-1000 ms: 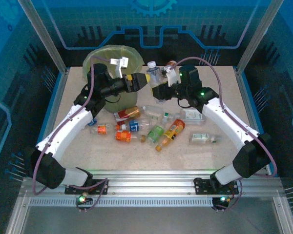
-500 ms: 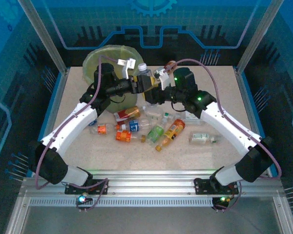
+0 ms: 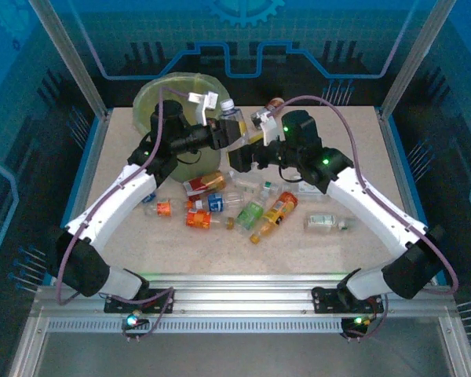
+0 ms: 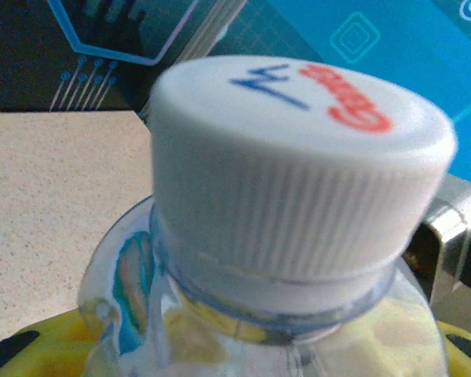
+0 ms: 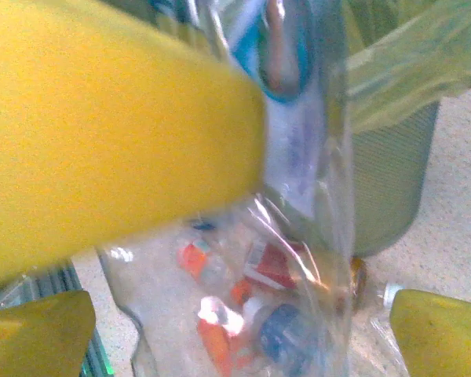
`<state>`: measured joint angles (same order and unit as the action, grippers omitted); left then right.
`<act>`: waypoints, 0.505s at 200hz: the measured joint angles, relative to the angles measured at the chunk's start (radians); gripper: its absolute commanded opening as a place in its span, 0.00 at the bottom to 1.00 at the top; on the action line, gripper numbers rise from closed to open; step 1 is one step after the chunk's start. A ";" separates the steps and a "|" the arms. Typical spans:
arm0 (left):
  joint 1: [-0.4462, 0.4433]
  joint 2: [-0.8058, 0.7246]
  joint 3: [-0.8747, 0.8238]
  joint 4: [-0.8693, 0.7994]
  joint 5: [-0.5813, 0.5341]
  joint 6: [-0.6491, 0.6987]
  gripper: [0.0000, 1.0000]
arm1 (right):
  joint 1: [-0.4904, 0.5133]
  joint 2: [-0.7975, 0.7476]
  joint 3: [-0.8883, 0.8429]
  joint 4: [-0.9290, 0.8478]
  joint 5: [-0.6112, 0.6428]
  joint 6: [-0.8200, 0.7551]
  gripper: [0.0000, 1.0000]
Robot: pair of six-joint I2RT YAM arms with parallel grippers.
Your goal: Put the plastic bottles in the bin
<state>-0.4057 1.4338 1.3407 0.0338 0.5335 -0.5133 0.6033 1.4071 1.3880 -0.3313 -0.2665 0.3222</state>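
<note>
The worktop [image 3: 353, 243] carries nearly all of the job undone. The bin [image 3: 161, 90], lined with a yellow-green bag, stands at the far left corner, and I cannot tell whether anything lies inside it. In the middle of the worktop is a loose heap of bottles [image 3: 243, 206] on their sides, with red, orange, blue and green labels; one more lies apart to the right [image 3: 323, 224]. By my judgement most of the task is left.

One clear bottle [image 3: 233, 126] with a white cap is up off the worktop, upright, just beside the bin's right edge and not yet over its mouth. The left pincer [image 3: 222, 133] is closed on its body below the neck; its wrist view looks straight at the cap [image 4: 298, 165]. The right pincer [image 3: 242, 155] sits lower on the same bottle, but its yellow fingers [image 5: 439, 330] stand wide apart on either side of the clear wall [image 5: 298, 157] and grip nothing.
</note>
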 measured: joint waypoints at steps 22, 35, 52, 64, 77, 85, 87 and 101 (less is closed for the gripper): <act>0.005 0.000 0.063 -0.040 -0.049 0.050 0.45 | 0.000 -0.042 0.000 -0.063 0.059 0.007 1.00; 0.018 0.000 0.105 -0.056 -0.071 0.076 0.45 | 0.000 -0.077 0.000 -0.100 0.102 0.017 1.00; 0.050 0.000 0.149 -0.060 -0.095 0.099 0.45 | 0.000 -0.122 0.000 -0.151 0.164 0.032 1.00; 0.088 0.000 0.175 -0.059 -0.109 0.105 0.45 | 0.000 -0.151 0.000 -0.194 0.220 0.046 1.00; 0.139 0.002 0.198 -0.056 -0.129 0.105 0.45 | 0.000 -0.179 0.000 -0.245 0.283 0.060 1.00; 0.175 0.008 0.214 -0.055 -0.138 0.105 0.45 | -0.002 -0.187 0.000 -0.270 0.312 0.072 1.00; 0.179 0.009 0.216 -0.055 -0.139 0.105 0.45 | -0.002 -0.191 0.000 -0.290 0.336 0.079 1.00; 0.233 0.030 0.242 -0.054 -0.158 0.105 0.45 | -0.017 -0.197 0.000 -0.355 0.386 0.104 1.00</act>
<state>-0.1730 1.4639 1.5829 -0.0200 0.3752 -0.4080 0.5865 1.2098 1.3884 -0.6865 0.1196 0.4263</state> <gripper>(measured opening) 0.447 0.995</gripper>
